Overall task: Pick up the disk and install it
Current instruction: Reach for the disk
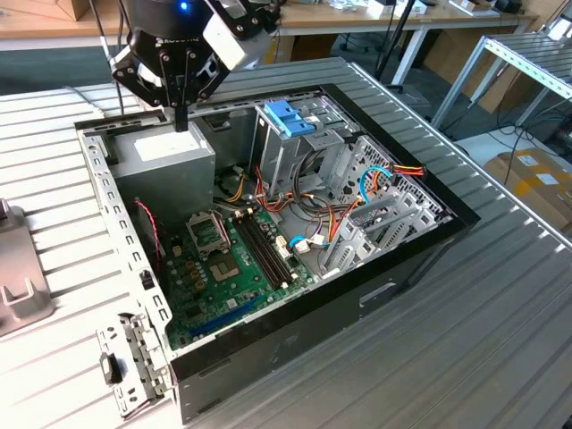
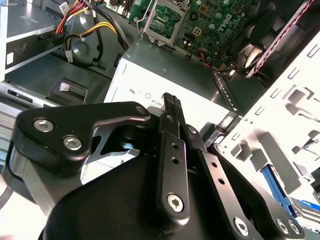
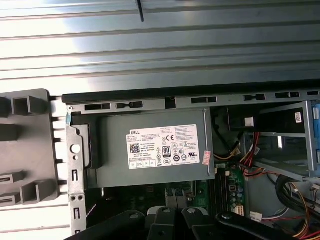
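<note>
Upper left of the exterior view, the arm (image 1: 170, 27) is running off the top edge, and the pincer (image 1: 181, 123) is covering part of the grey box (image 1: 170, 179). In the second wrist view the pincer's black body is blocking much of that box's white sticker (image 2: 140, 95).
</note>
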`<state>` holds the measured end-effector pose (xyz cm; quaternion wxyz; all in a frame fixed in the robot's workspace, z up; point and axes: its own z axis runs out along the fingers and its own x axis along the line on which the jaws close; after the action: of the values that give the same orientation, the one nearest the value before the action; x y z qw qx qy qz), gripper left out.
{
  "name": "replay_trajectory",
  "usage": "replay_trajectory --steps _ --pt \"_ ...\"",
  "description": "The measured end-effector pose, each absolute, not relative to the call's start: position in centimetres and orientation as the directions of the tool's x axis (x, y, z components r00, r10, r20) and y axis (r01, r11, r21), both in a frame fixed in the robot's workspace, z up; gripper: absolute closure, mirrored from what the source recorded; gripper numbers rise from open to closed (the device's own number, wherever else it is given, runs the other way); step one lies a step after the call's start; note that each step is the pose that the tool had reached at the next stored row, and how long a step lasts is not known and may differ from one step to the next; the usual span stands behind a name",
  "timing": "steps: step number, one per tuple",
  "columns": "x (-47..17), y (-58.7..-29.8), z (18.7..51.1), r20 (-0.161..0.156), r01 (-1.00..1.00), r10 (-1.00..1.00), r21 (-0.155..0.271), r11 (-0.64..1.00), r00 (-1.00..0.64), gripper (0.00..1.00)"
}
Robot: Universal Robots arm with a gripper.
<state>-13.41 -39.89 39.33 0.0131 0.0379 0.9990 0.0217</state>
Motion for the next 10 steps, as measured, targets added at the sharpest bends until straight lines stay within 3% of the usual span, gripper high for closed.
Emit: replay_trajectory --steps 10 --pt "-13.73 -39.89 39.33 -0.024 0.075 0.076 0.044 0.996 -0.997 0.89"
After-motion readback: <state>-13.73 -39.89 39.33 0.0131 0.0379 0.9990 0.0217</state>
